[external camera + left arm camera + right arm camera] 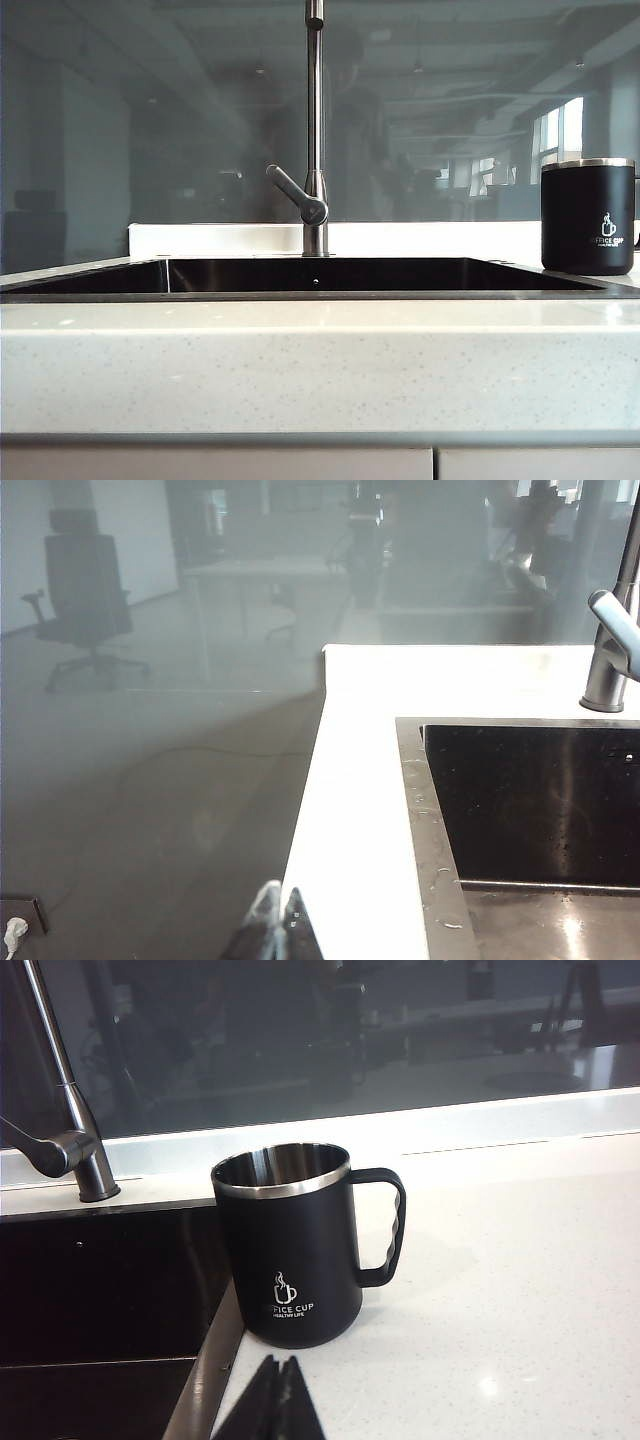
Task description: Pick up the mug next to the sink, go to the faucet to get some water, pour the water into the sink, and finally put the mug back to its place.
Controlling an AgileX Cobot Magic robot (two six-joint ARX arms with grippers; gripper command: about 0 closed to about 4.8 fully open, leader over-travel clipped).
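Observation:
The matte black mug (588, 216) with a steel rim stands upright on the white counter at the right end of the sink (300, 275); neither arm shows in the exterior view. In the right wrist view the mug (290, 1250) is empty, its handle turned away from the basin. My right gripper (280, 1365) is shut with nothing in it, a short way before the mug. The steel faucet (315, 130) rises behind the basin's middle, its lever angled left. My left gripper (278, 892) is shut and empty over the counter's left edge, beside the sink (415, 780).
A glass wall runs behind the counter's raised back ledge (220, 238). The counter's front edge (320, 360) is broad white speckled stone. Left of the counter the floor drops away, with an office chair (85, 590) reflected in the glass. The faucet (70, 1130) stands away from the mug's basin corner.

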